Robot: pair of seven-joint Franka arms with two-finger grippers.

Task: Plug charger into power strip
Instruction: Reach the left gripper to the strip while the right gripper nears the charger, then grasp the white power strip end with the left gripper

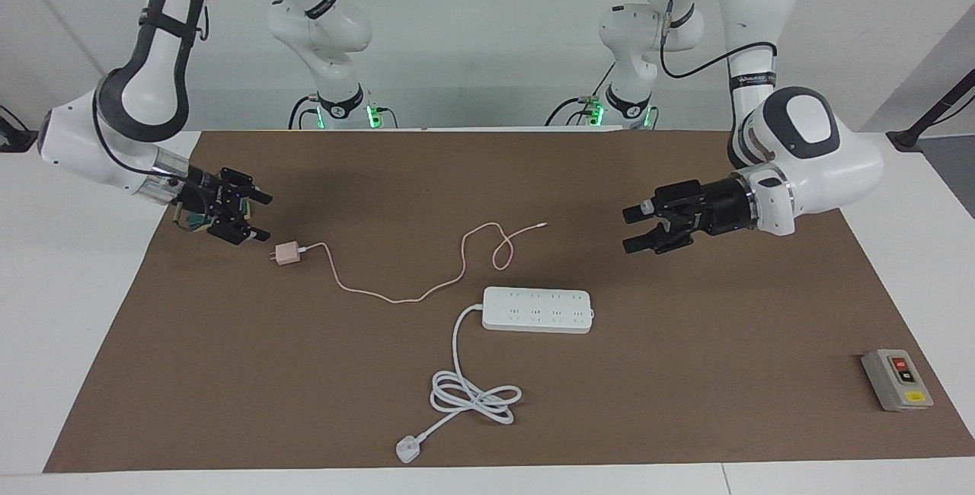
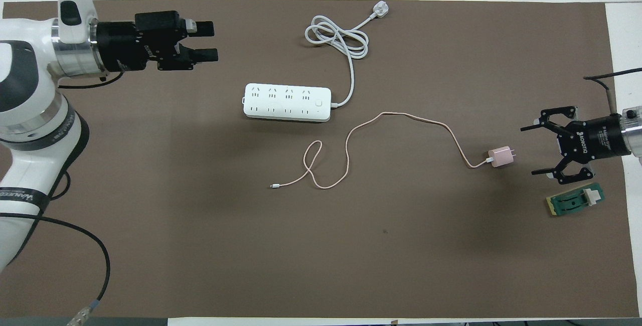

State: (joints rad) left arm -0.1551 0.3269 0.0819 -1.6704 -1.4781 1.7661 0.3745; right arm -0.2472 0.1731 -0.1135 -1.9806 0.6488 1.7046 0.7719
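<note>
The pink charger [image 1: 287, 253] lies on the desk just beside the open right hand [image 1: 259, 216] (not touching it). The open left hand [image 1: 634, 229] hangs over the mat, apart from the power strip [image 1: 537, 310].

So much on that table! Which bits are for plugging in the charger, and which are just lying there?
For the job:
- charger with its pink cable
- power strip

Just lying about:
- green block
- grey box with red and yellow buttons
</note>
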